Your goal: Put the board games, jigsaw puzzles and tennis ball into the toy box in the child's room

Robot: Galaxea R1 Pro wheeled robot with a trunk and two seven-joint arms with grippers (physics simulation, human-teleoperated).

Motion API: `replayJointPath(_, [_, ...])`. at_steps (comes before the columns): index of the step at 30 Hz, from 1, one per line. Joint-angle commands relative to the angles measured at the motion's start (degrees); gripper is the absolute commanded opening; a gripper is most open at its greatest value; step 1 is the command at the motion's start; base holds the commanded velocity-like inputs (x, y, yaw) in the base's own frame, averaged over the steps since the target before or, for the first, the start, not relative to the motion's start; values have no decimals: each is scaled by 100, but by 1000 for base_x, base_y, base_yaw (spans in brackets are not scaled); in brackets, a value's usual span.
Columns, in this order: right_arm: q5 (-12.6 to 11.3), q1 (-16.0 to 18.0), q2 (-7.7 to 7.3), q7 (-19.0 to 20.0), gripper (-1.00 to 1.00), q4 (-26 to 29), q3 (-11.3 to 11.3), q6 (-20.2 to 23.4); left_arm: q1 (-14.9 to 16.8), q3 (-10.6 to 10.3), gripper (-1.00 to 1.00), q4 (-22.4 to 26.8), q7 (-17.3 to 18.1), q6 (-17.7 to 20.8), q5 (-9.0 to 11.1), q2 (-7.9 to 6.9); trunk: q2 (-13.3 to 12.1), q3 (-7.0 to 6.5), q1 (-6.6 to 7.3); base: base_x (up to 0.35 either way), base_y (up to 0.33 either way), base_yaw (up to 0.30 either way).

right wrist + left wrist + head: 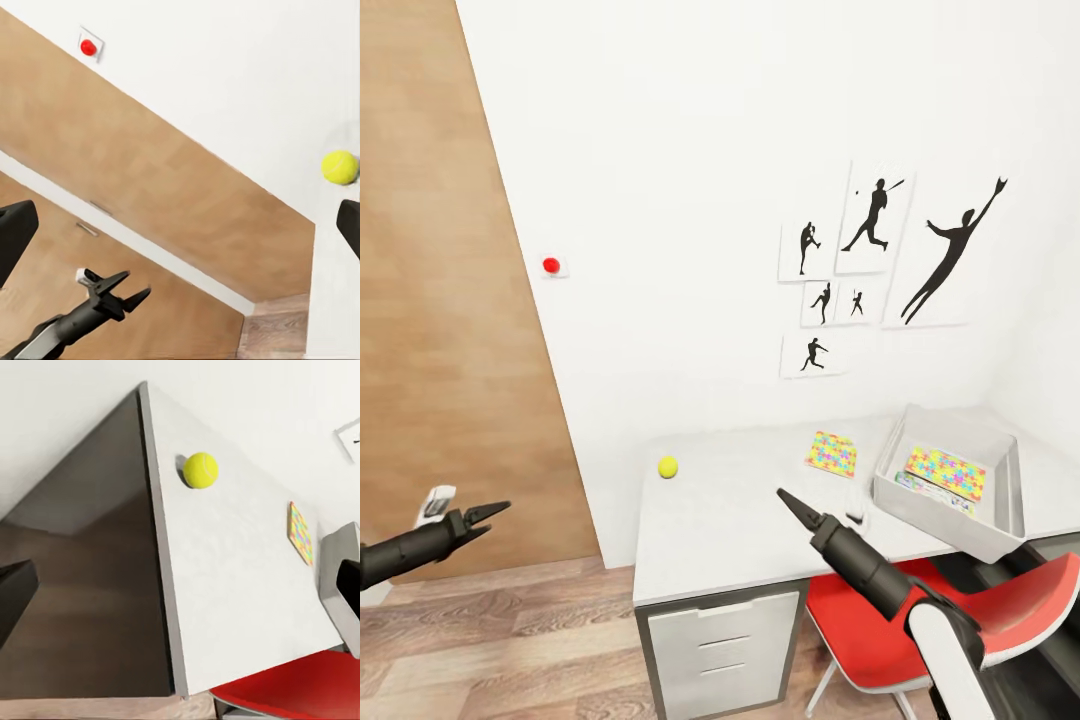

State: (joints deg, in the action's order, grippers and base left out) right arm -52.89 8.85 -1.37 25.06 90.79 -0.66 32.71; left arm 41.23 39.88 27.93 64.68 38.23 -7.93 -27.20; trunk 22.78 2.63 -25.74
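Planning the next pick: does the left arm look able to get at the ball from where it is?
Probably yes. The ball lies alone near the table's left edge, nothing beside it. The left pincer, open, hangs off that side over the floor; it would need to rise and reach in.

The head view looks forward and down from some way back at the table (730, 520) against the white wall (680, 200). The left wrist view looks from beside the table's end across its top, near the tennis ball (200, 469). The right wrist view looks from over the table toward the wooden door (165, 202) and left gripper (135, 289). All three share the ball.
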Motion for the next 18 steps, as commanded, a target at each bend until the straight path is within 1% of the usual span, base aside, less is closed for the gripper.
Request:
replayJointPath(1, [-40, 29, 23, -157, 100, 3, 48, 46, 12, 45, 100, 2, -43, 49, -59, 3, 14, 14, -4, 0, 0, 0])
replayJointPath(3, [-39, 96, 76, -474, 100, 2, 183, 53, 13, 45, 100, 2, -216, 48, -59, 0, 14, 14, -4, 0, 0, 0])
replayJointPath(4, [-38, 215, 135, -810, 100, 3, 317, 67, 14, 49, 100, 2, -400, 41, -58, -5, 14, 14, -4, 0, 0, 0])
replayJointPath(5, [-38, 306, 160, -982, 100, 4, 372, 76, 15, 52, 100, 2, -496, 37, -56, -6, 14, 14, -4, 0, 0, 0])
replayJointPath(6, [-43, 566, 199, -1319, 100, 3, 468, 123, 15, 56, 100, 2, -668, 27, -53, -12, 14, 14, -4, 0, 0, 0])
replayJointPath(7, [-47, 729, 213, -1488, 100, 2, 511, 175, 16, 58, 100, 2, -743, 23, -51, -14, 14, 14, -4, 0, 0, 0])
replayJointPath(8, [-53, 1094, 242, -1828, 100, 1, 593, 362, 16, 60, 100, 2, -865, 18, -48, -17, 14, 14, -4, 0, 0, 0])
replayJointPath(10, [-55, 1481, 274, -2210, 100, 1, 683, 643, 16, 62, 100, 2, -946, 12, -46, -19, 14, 14, -4, 0, 0, 0])
replayJointPath(11, [-55, 1866, 332, -2665, 100, 0, 762, 957, 16, 63, 100, 2, -997, 8, -44, -23, 14, 14, -4, 0, 0, 0])
replayJointPath(12, [-57, 2054, 378, -2919, 100, 0, 791, 1109, 16, 63, 100, 2, -1016, 6, -44, -26, 14, 14, -4, 0, 0, 0])
replayJointPath(13, [-66, 2432, 503, -3475, 100, 0, 834, 1393, 16, 63, 100, 2, -1042, 4, -43, -33, 14, 14, -4, 0, 0, 0])
replayJointPath(14, [-74, 2624, 581, -3767, 100, -3, 849, 1520, 16, 64, 100, 2, -1052, 3, -43, -36, 14, 14, -4, 0, 0, 0])
replayJointPath(15, [-91, 3011, 734, -4357, 100, -31, 863, 1743, 16, 64, 100, 2, -1065, 2, -43, -40, 14, 14, -4, 0, 0, 0])
replayJointPath(16, [-98, 3200, 799, -4647, 100, -50, 867, 1839, 16, 64, 100, 2, -1072, 2, -43, -42, 14, 14, -4, 0, 0, 0])
replayJointPath(17, [-108, 3559, 921, -5203, 100, -109, 873, 2001, 16, 64, 100, 2, -1081, 1, -46, -44, 14, 14, -4, 0, 0, 0])
replayJointPath(18, [-113, 3724, 970, -5463, 100, -156, 875, 2068, 16, 64, 100, 2, -1085, 1, -47, -43, 14, 14, -4, 0, 0, 0])
